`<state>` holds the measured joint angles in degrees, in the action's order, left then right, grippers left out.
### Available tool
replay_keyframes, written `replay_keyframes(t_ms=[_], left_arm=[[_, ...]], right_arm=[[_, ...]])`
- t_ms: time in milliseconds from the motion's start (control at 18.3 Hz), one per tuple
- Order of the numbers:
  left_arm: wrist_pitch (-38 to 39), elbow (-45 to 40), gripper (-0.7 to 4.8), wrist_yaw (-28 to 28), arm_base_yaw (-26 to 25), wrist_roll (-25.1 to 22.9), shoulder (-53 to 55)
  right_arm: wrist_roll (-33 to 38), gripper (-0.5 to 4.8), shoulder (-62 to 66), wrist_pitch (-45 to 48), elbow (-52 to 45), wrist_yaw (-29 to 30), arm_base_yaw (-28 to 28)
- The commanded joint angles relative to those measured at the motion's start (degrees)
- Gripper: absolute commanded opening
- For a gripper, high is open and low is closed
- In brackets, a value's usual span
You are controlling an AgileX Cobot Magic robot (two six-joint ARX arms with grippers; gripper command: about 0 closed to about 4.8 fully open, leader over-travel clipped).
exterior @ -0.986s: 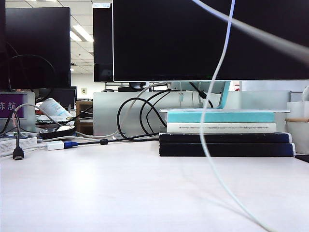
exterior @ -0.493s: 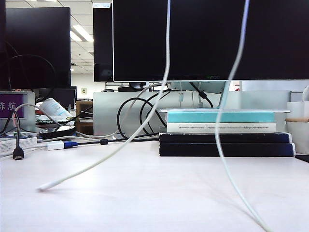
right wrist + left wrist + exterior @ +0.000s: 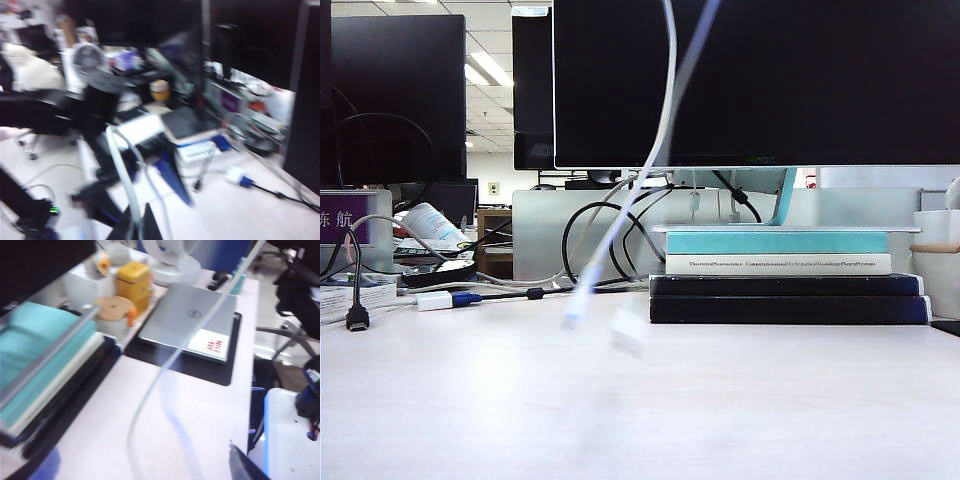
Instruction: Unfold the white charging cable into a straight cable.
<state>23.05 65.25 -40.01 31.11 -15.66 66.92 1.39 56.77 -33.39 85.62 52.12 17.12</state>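
From the exterior view, your white charging cable (image 3: 665, 130) hung from above the frame as a doubled strand, its blurred free end (image 3: 576, 305) swinging just above the desk (image 3: 640, 400), to the left of the stack of books (image 3: 785, 275) under the monitor (image 3: 750, 80). Neither gripper showed there; both were out of frame overhead, which I judge was to let the cable's own weight pull the folds out.

In the left wrist view, the cable (image 3: 200, 330) ran loose across the picture over the desk and the closed laptop (image 3: 192, 322), apart from the one dark fingertip (image 3: 242, 467) at the edge. You had the left gripper's jaws spread wide and holding nothing, so that end was free to fall.

In the right wrist view, through heavy blur, the right gripper (image 3: 137, 222) had its jaws clamped on the cable (image 3: 120, 170), which arched up from them. That grip was your only anchor.
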Motion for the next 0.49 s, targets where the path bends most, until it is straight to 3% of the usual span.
replay_keyframes(t_ms=[55, 110, 164, 219, 329, 493], left_arm=[[-8.5, 0.2, 4.79, -7.9, 0.6, 4.7, 1.9], [-18.6, 0.2, 4.79, -9.9, 2.0, 11.2, 2.3], [-21.9, 0.2, 4.79, -13.0, 2.3, 14.0, 2.3], [-22.9, 0.2, 4.79, -13.5, 2.7, 15.2, 2.3], [-22.6, 0.2, 4.79, -8.3, 5.6, 15.1, 2.7], [-22.5, 0.2, 4.79, -11.7, 6.6, 15.0, 3.8]], right_arm=[[1.0, -0.06, -0.9, 0.7, 1.9, 1.7, 0.0], [1.4, -0.06, -1.1, -0.9, 2.0, 1.8, 0.0], [1.4, -0.06, -1.0, -1.1, 2.0, 1.8, 0.0], [1.4, -0.06, -1.0, -1.0, 2.0, 1.9, 0.0], [1.4, -0.06, -1.1, 0.3, 2.1, 1.9, 0.0], [1.4, -0.06, -1.1, 2.1, 2.1, 1.8, 0.0]])
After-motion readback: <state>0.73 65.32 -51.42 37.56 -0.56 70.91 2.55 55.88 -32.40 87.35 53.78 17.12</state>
